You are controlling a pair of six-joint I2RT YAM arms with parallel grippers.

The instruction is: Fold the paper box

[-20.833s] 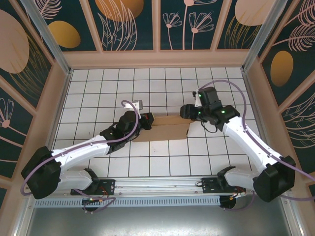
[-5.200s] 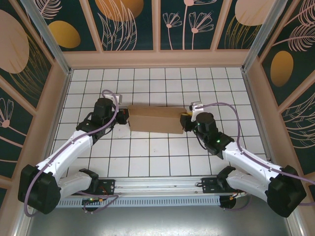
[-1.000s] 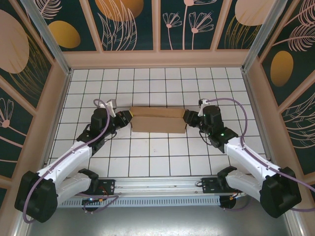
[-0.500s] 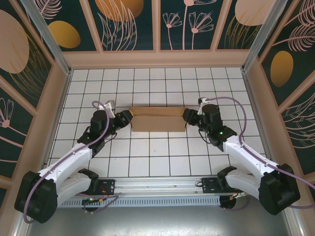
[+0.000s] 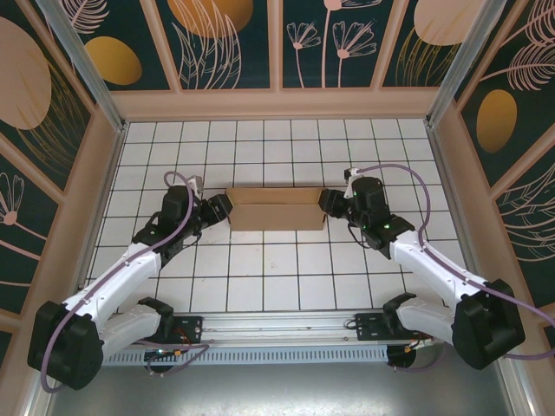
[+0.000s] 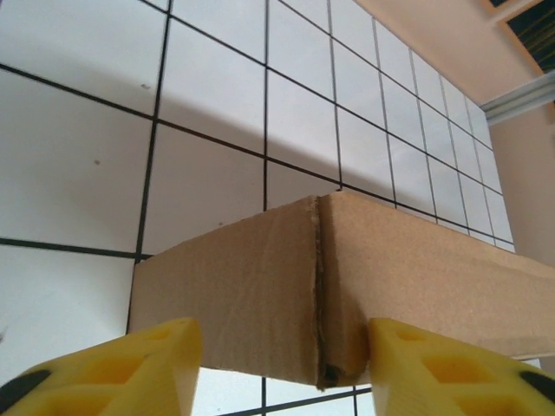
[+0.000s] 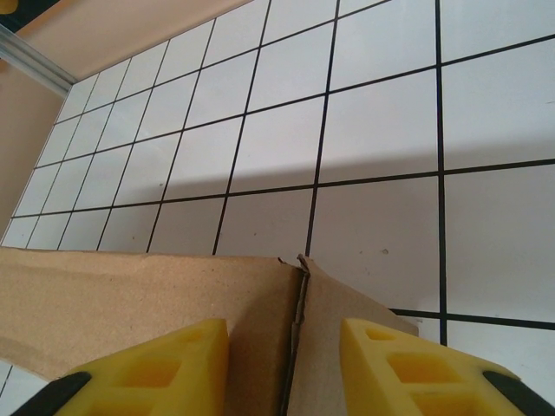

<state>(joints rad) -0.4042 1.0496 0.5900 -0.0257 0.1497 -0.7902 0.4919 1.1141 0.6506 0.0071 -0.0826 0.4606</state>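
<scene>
Reaching inward from the near corners of the table, both arms are shown stretched low and diagonally, so that the left gripper and the right gripper are brought to opposite ends of the paper box. The box is laid flat with its long side parallel to the far edge, roughly midway between the left and right edges. In the left wrist view, the yellow fingers are held apart with the box's end corner framed between them. In the right wrist view, the fingers are likewise parted, astride a corner seam. Both grippers are thus part open, though contact of the pads with the cardboard cannot be made out. From above, the two short ends of the box are covered by the grippers. In the wrist views its length is cut off by the frame. Bare tiles are left on every side of the box, bounded by the enclosure walls.
</scene>
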